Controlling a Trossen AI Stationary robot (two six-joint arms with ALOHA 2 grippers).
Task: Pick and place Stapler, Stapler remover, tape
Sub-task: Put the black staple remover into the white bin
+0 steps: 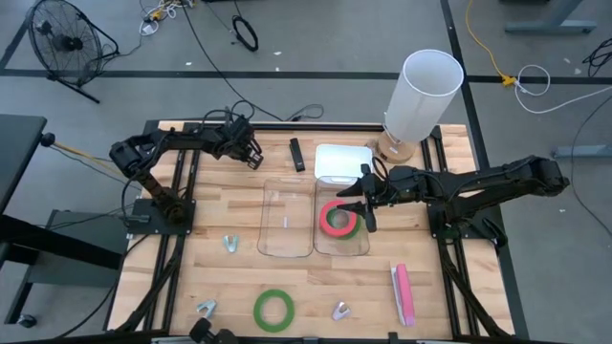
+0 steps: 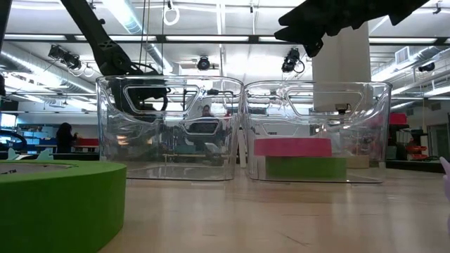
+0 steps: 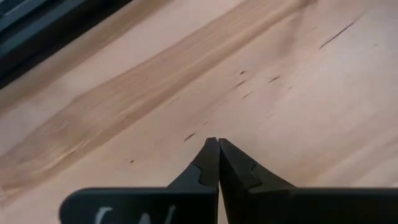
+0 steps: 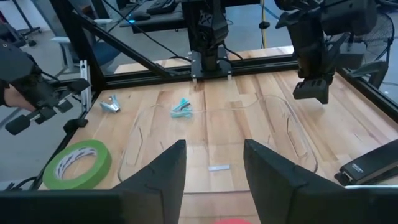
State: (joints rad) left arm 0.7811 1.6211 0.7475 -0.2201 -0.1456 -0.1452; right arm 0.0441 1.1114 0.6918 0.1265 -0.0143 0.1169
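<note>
Hovering over the right-hand clear bin (image 1: 341, 227), the right gripper (image 1: 366, 212) has its fingers apart and holds nothing; below it a red-pink tape roll (image 1: 336, 217) lies on a green one (image 1: 346, 230) inside that bin. The left gripper (image 1: 251, 151) sits at the far left part of the wooden table (image 1: 430, 287), fingers pressed together on nothing, with bare wood ahead of them in its wrist view.

What matters for the next pick is where the loose things lie. The black stapler (image 1: 297, 154) rests just beside the left gripper, toward the table's middle, its long axis running from the far edge toward the near edge, so the left arm is plainly the nearer one. The other clear bin (image 1: 287, 218) stands empty between the two arms. The remaining green tape roll (image 1: 273, 309) lies flat at the near edge, well apart from both grippers. A pink stapler (image 1: 403, 293) lies near the right front, long axis also running far to near, on the right arm's side. Three small staple removers (image 1: 230, 244) (image 1: 207, 308) (image 1: 340, 311) are scattered toward the near edge.
</note>
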